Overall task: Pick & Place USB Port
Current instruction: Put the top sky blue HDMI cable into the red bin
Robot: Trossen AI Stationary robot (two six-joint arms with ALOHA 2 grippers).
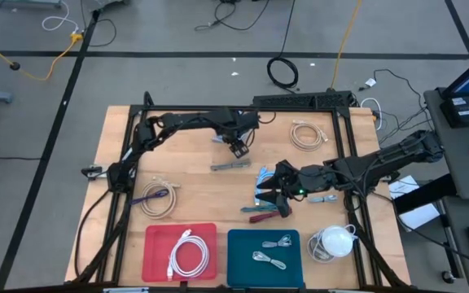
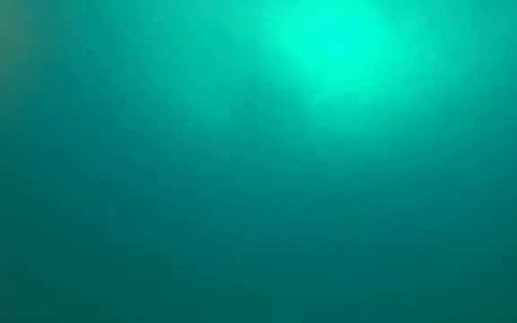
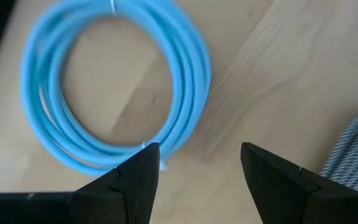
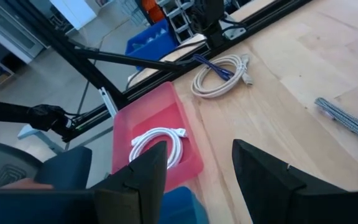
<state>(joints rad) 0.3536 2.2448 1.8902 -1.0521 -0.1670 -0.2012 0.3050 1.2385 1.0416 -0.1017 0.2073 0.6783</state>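
**Both tools open over a cable-strewn tabletop**

Wooden tabletop (image 1: 202, 183) ringed by a dark frame, seen from above. Along its near edge two bins side by side: red bin (image 1: 155, 244) holding a coiled white cable (image 1: 187, 254), teal bin (image 1: 243, 260) holding two small grey cables (image 1: 270, 251). Just right of the teal bin, a white bundle of cable (image 1: 332, 242).

Left arm stretched across the far part of the tabletop, left tool (image 1: 238, 148) hanging beside a grey braided cable (image 1: 230, 165) – fingers (image 3: 143, 171) spread apart, nothing between them. Directly ahead in the left wrist view, a light-blue cable coil (image 3: 104, 81) flat on the wood, one fingertip close to its loop; contact cannot be judged.

Right arm reaching in from the right side, right tool (image 1: 273, 197) high over a cluster of cables near mid-table, among them blue-and-white cable (image 1: 265, 179) and a dark red cable (image 1: 260, 216). Fingers (image 4: 143, 171) parted, gripping nothing – red bin and white cable visible past them.

Beige cable coil (image 1: 305, 134) near the far right corner; another beige coil with a purple lead (image 1: 159, 198) towards the left, above the red bin.

Low view filled with plain teal-green, nothing discernible.
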